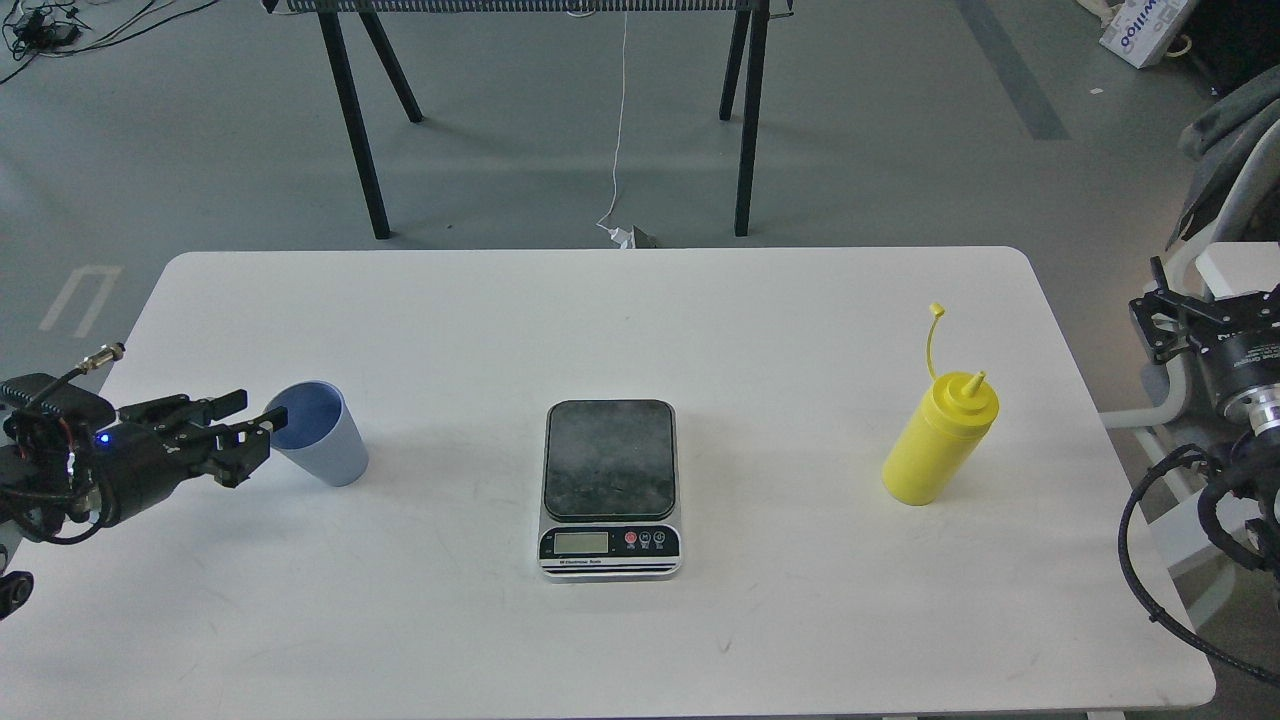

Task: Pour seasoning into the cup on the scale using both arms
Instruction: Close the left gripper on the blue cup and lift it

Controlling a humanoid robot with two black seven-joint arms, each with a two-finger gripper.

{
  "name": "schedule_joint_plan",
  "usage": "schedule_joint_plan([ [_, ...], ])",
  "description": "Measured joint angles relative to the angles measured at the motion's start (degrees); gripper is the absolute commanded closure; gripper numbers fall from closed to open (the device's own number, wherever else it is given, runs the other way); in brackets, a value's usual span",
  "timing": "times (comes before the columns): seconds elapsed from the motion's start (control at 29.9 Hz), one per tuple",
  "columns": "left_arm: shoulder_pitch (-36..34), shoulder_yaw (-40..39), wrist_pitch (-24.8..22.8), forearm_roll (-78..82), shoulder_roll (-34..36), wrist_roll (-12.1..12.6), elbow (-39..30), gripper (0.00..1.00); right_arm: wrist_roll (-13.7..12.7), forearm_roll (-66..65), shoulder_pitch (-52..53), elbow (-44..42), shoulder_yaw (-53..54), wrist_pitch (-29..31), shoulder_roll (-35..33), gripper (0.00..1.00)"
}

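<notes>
The light-blue cup (325, 440) stands upright on the white table (640, 320), left of the scale. The scale (609, 486) sits at the table's middle, its dark platform bare. The yellow seasoning bottle (940, 440) stands upright at the right, its nozzle uncapped and its cap strap sticking up. My left gripper (252, 413) is low over the table just left of the cup, open and empty, with one fingertip (270, 417) at the cup's left rim. My right arm (1215, 345) stays off the table's right edge; its gripper's fingers cannot be told apart.
Black trestle legs (745, 120) and a white cable (618, 120) are on the floor behind the table. Black cable loops (1140, 560) hang by the table's right edge. A chair with grey cloth (1230, 130) stands at the right.
</notes>
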Motion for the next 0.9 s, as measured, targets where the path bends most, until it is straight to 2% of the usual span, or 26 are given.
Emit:
schedule_joint_plan([
  [0.07, -0.03, 0.00, -0.01, -0.03, -0.54, 0.00, 0.00, 0.86, 0.02, 0.00, -0.04, 0.00, 0.00, 0.00, -0.08, 0.00],
  [0.27, -0.49, 0.00, -0.22, 0.09, -1.04, -0.01, 0.09, 0.95, 0.02, 0.00, -0.10, 0.00, 0.00, 0.00, -0.09, 0.00],
  [0.63, -4.57, 0.00, -0.60, -0.05, -0.99, 0.00, -1.04, 0.97, 0.03, 0.00, -0.76, -0.12, 0.00, 0.02, -0.24, 0.00],
  [0.77, -9.41, -0.07, -3.03, -0.20, 0.61, -0.01, -7.47, 0.97, 0.03, 0.00, -0.83, -0.10, 0.30, 0.02, -0.61, 0.00],
  [0.9, -14.84, -0.17, -10.92, -0.23, 1.54, 0.04, -16.86, 0.97, 0.03, 0.00, -0.94, -0.06, 0.54, 0.02, -1.10, 0.00],
])
